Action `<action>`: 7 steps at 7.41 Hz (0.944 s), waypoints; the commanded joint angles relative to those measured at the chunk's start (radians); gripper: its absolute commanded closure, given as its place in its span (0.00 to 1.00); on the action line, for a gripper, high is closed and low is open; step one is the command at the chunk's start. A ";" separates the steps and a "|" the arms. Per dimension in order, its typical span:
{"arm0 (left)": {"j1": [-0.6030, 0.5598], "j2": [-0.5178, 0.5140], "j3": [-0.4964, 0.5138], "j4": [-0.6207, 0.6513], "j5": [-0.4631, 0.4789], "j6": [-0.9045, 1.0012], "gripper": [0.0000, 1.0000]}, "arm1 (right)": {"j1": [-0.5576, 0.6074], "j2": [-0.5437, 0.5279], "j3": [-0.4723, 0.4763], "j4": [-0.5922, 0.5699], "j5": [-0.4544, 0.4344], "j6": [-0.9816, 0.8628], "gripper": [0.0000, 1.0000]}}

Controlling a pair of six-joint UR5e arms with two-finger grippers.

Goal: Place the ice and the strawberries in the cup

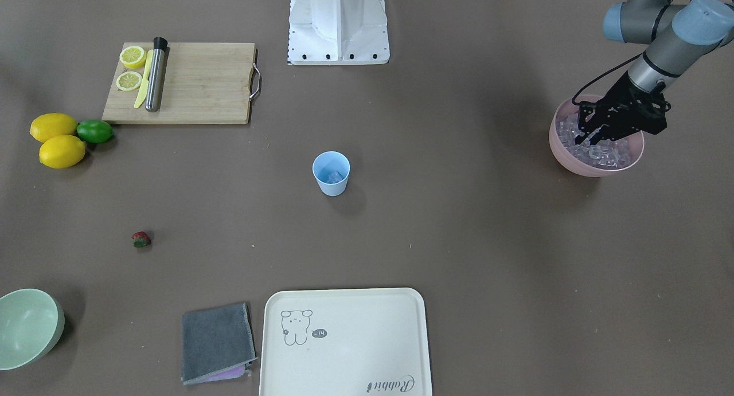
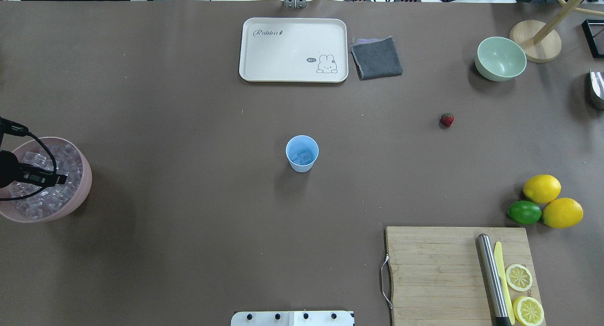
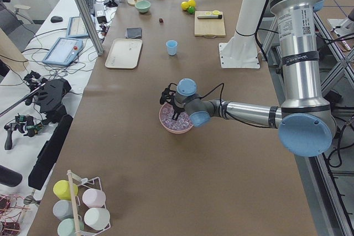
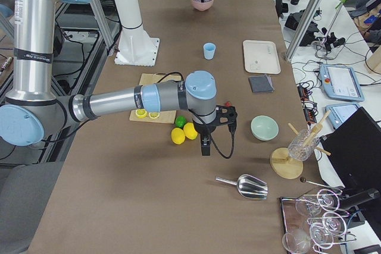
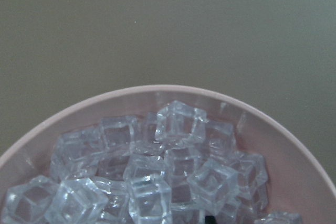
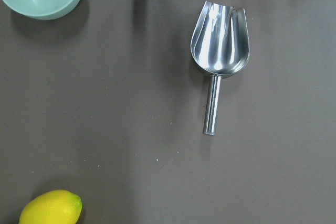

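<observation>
The light-blue cup [image 1: 331,173] [image 2: 302,153] stands upright mid-table with a few ice cubes in its bottom. A pink bowl [image 1: 593,165] [image 2: 81,194] [image 5: 157,88] heaped with ice [image 5: 178,124] [image 1: 609,153] sits at the robot's far left. My left gripper [image 1: 588,138] [image 2: 60,179] reaches down into that bowl, fingers closed, most likely on an ice cube. The strawberry [image 1: 141,239] [image 2: 447,120] lies alone on the table on the robot's right. My right gripper [image 4: 205,147] hangs near the lemons, seen only in the exterior right view; it is open.
A cutting board [image 2: 453,274] holds lemon slices, a knife and a steel muddler. Two lemons [image 2: 561,213] and a lime [image 2: 524,212] lie beside it. A cream tray [image 2: 292,50], grey cloth [image 2: 376,57] and green bowl [image 2: 500,58] line the far edge. A metal scoop [image 6: 219,51] lies below the right wrist.
</observation>
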 commanded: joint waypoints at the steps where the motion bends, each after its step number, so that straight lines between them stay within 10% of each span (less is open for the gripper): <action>1: -0.005 0.008 -0.015 0.001 -0.006 0.001 1.00 | 0.001 0.000 0.001 0.000 0.000 0.000 0.00; 7: -0.152 -0.036 -0.033 0.001 -0.199 0.034 1.00 | 0.001 0.000 -0.001 0.000 0.000 0.000 0.00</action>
